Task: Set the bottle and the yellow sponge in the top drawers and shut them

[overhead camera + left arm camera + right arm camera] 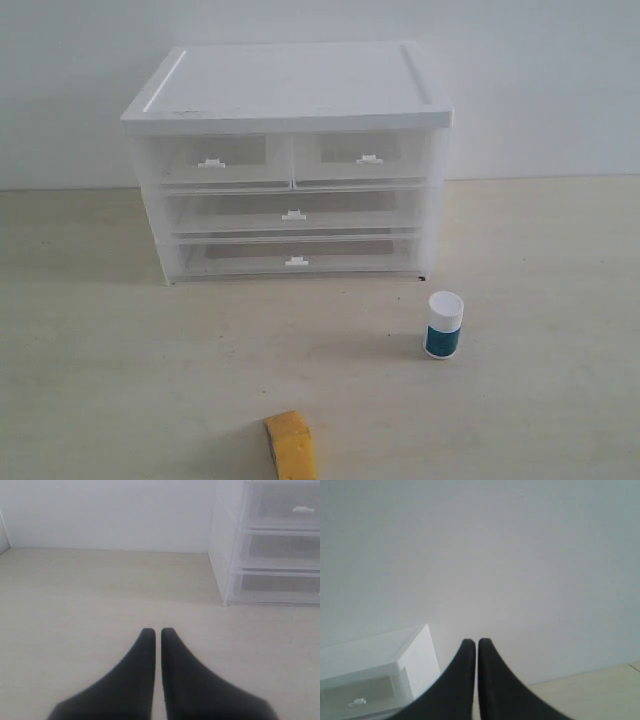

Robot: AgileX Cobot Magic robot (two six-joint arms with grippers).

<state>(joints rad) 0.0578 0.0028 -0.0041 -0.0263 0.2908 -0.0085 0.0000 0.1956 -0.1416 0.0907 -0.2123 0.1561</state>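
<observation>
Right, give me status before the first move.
Left gripper shut, empty; right gripper shut, empty. Bottle and yellow sponge on the table, untouched. Top drawers both closed. Nothing blocking the drawer fronts.

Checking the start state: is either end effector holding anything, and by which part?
Nothing is held. The left end effector and right end effector are both shut and empty; the bottle and sponge sit untouched.

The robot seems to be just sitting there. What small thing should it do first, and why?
Probably open the left gripper and reach toward the tab handle of the left top drawer. It and the right top drawer look closed, the bottle and yellow sponge sit out on the table, and the right gripper, like the left, is shut and empty.
</observation>
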